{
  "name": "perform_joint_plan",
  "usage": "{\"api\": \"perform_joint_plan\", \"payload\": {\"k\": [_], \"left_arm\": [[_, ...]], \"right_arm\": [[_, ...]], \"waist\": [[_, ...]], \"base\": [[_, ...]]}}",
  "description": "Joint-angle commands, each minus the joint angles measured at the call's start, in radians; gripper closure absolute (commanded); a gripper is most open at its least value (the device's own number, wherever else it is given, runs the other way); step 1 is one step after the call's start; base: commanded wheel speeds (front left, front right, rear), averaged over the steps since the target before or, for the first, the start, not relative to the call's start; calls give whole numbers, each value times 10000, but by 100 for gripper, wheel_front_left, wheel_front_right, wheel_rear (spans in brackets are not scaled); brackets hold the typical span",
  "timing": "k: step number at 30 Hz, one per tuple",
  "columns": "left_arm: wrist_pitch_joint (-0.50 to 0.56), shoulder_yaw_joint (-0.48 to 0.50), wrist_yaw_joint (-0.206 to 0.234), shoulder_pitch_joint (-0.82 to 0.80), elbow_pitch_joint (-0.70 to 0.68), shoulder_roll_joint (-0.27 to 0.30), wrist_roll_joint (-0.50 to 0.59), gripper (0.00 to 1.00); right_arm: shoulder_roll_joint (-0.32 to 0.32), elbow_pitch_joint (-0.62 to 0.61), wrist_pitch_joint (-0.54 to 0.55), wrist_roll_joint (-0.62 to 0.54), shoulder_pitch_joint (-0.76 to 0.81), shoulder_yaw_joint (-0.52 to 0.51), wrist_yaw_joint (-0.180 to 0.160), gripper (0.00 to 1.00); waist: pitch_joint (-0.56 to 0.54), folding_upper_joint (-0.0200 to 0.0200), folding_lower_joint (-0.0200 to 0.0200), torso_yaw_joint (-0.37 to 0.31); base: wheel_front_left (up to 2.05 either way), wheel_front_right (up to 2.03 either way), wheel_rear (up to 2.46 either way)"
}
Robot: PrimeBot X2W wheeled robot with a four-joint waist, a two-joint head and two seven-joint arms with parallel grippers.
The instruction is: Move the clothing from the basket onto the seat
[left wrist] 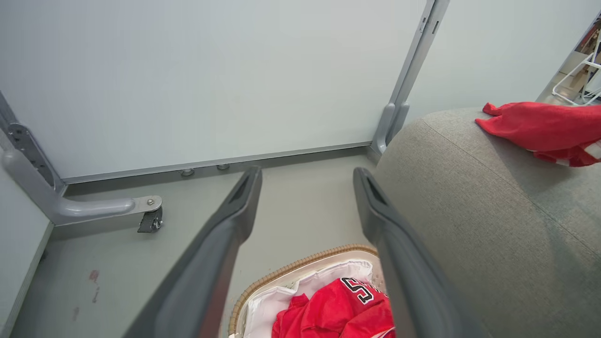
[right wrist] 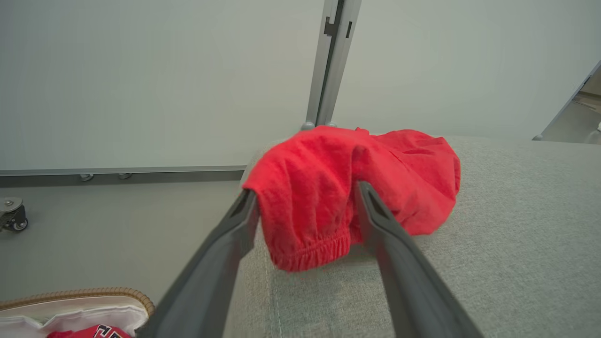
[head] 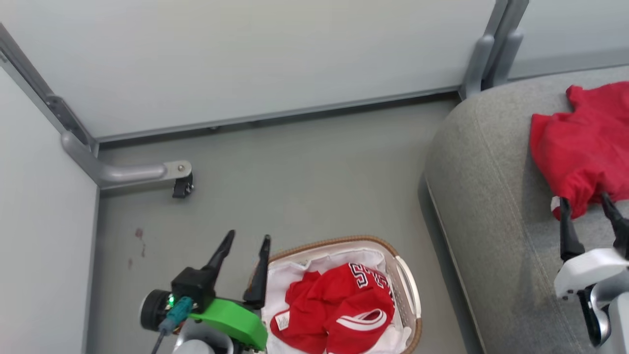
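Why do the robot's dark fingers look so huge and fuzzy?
Left wrist view: the left gripper, with long dark fingers, sits near the lens, so it looms soft-edged. Right wrist view: the right gripper likewise. Head view: even light, both small and sharper.

pale partition panels (head: 245, 59), a castor (head: 183, 187), grey floor (head: 304, 172).

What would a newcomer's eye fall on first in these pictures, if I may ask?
The bright red garment stands out first. It lies crumpled on the grey sofa cushion at the right, and the open right gripper straddles its hem. Next comes the red jersey with white-navy lettering. It is heaped in the white-lined basket on the floor, close beside the open left gripper.
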Motion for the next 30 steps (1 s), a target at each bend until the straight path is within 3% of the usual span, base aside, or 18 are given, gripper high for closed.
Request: {"api": "perform_joint_plan", "payload": {"k": [1,14,30], "left_arm": [[3,244,58,195,74,5,128,0],[3,1812,121,437,429,-15,615,0],[5,2372,251,783,361,-17,612,0]], "right_arm": [[49,-127,-46,124,238,74,-14,0],[761,-903,-46,729,623,1272,-14,0],[1168,-816,-46,914,545,1754,-14,0]], "waist": [[-475,0,0,112],[-928,0,0,739],[-1019,0,0,1087]], "base": [[0,0,0],[0,0,0],[0,0,0]]}}
